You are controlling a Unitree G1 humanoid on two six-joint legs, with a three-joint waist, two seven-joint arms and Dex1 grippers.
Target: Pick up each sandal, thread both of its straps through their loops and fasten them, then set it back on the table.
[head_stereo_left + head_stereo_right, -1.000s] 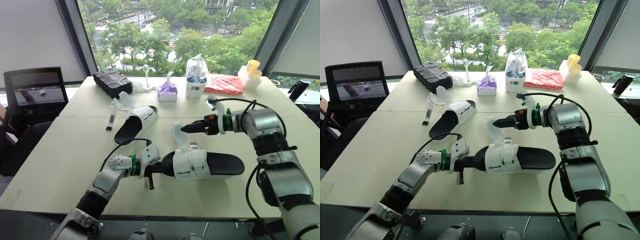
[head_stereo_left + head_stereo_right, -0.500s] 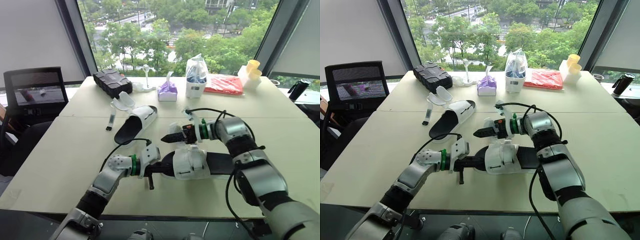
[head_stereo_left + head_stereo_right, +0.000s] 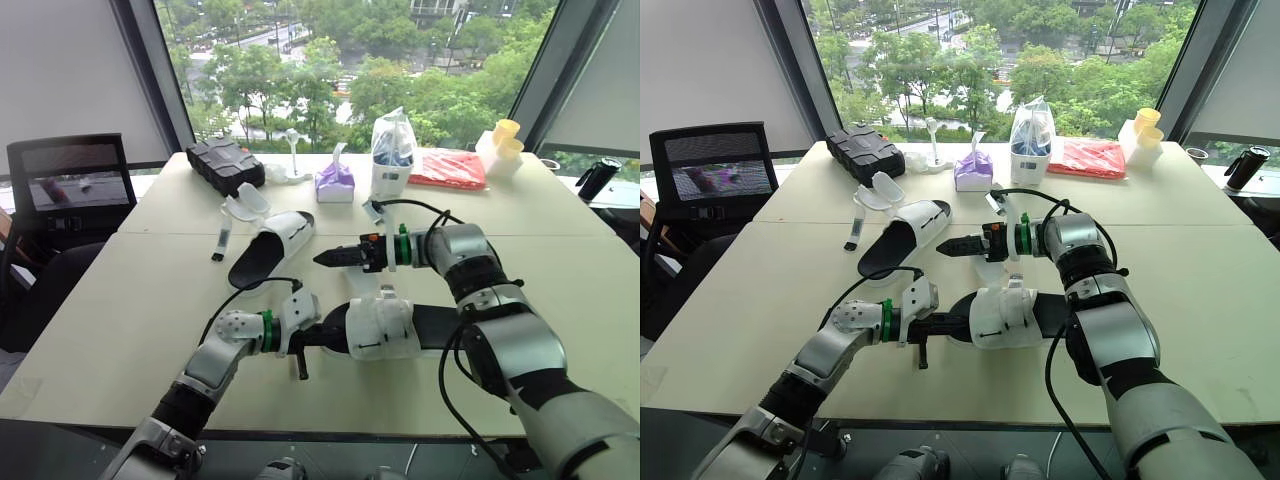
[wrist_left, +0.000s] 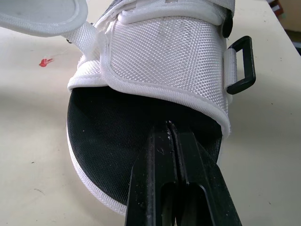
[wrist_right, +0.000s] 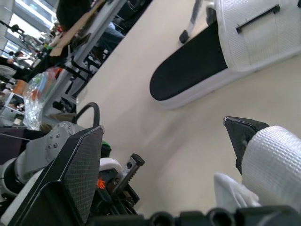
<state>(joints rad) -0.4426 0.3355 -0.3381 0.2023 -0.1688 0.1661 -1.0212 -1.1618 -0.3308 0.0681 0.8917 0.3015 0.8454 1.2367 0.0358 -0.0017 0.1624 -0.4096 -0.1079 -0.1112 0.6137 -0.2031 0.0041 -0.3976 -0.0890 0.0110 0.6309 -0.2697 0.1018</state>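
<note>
Reaching across since a second ago, my right arm has swung over the near sandal (image 3: 385, 325) from its heel side, and the right gripper (image 3: 328, 258) now hangs just beyond that sandal, pointing towards its toe end. The near sandal lies flat on the table (image 3: 120, 300); the second sandal (image 3: 270, 245) sits beyond it, well apart. My right gripper's jaws are spread wide and hold nothing. The loose strap (image 3: 990, 272) rests against one finger (image 5: 242, 134). My left gripper (image 3: 318, 336) is at the near sandal's toe end, fingers pressed together on the black footbed with the tips just short of the upper, so I judge it is pinning, not gripping. The risk I see is closing the right jaws off the strap, which would flick it away, or pulling on the strap and dragging the sandal out from under the left fingers. The near sandal has a black sole and a white woven upper. Its strap stands free, and the black loop (image 4: 242, 63) at the side of the upper is empty.
</note>
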